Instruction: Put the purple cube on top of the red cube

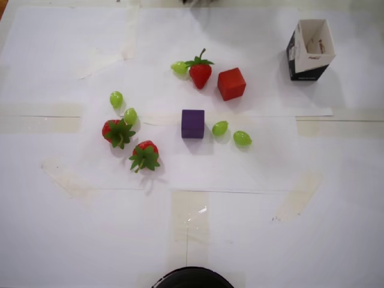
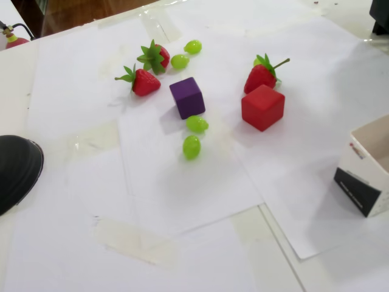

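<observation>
The purple cube (image 1: 192, 123) (image 2: 187, 97) rests flat on the white paper near the middle of the table. Up and to its right in the overhead view sits the red cube (image 1: 231, 83) (image 2: 262, 107), beside a strawberry (image 1: 200, 72) (image 2: 261, 74). The two cubes stand apart, with nothing on top of either. The gripper's fingers show in neither view; only a dark bit of the arm (image 2: 380, 17) sits at the fixed view's top right corner.
Two more strawberries (image 1: 118, 132) (image 1: 144, 156) lie left of the purple cube. Green grapes (image 1: 219, 128) (image 1: 242, 138) (image 1: 130, 116) are scattered around. An open white and black box (image 1: 311, 49) (image 2: 368, 176) stands at the right. A black round object (image 1: 192, 279) sits at the near edge.
</observation>
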Controlling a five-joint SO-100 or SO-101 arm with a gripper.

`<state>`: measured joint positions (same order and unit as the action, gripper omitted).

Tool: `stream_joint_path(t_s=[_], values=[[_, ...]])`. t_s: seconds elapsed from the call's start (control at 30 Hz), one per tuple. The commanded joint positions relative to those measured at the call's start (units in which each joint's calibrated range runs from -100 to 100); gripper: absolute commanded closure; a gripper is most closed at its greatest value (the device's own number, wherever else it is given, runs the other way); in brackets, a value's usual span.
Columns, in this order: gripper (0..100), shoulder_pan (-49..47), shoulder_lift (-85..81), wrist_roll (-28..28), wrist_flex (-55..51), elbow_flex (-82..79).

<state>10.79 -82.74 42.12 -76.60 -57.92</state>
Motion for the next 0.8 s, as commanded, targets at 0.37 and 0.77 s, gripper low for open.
stream_joint_path(t_s=[0.37, 0.77], values=[[100, -6.6, 60.47, -0.1, 9.69, 44.19], [100, -9.24, 83.59, -0.34, 12.55, 58.55]])
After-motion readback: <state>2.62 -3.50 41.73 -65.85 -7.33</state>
